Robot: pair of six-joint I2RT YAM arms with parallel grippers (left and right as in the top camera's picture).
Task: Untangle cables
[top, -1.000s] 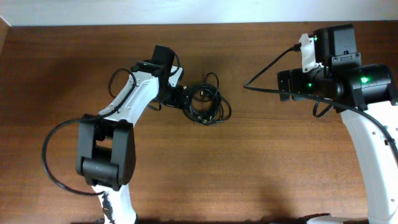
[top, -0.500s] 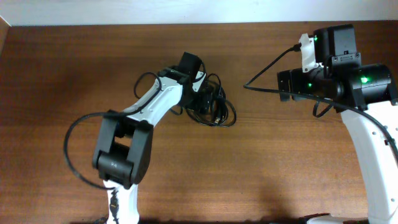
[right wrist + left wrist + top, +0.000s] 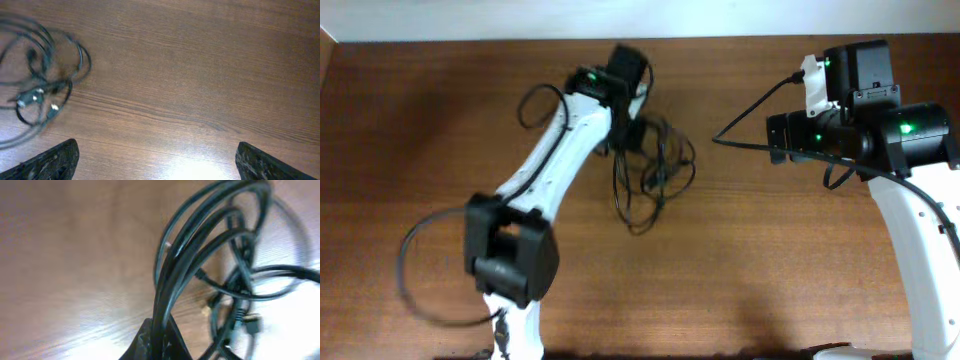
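The cables (image 3: pixel 660 165) are thin black cords in loose loops at the table's middle, with one long loop trailing toward the near side. My left gripper (image 3: pixel 628 128) is shut on a few strands at the bundle's left edge. In the left wrist view those strands (image 3: pixel 200 245) run up from between the closed fingertips (image 3: pixel 150 342), with small plug ends (image 3: pixel 250 322) dangling to the right. My right gripper (image 3: pixel 778 138) stays well right of the cables. Its fingers (image 3: pixel 55 162) stand wide apart with only bare wood between them. The blurred cables (image 3: pixel 40 75) show at that view's far left.
The wooden table (image 3: pixel 770 260) ends at a pale wall along the far edge (image 3: pixel 640 30). The left arm's own thick black wire (image 3: pixel 420 270) loops out over the near left of the table. The right arm's wire (image 3: pixel 750 110) hangs beside its wrist.
My left gripper has closed on the cables and pulled them toward the far side. The tight bundle has opened into longer hanging loops. The right arm has not moved.
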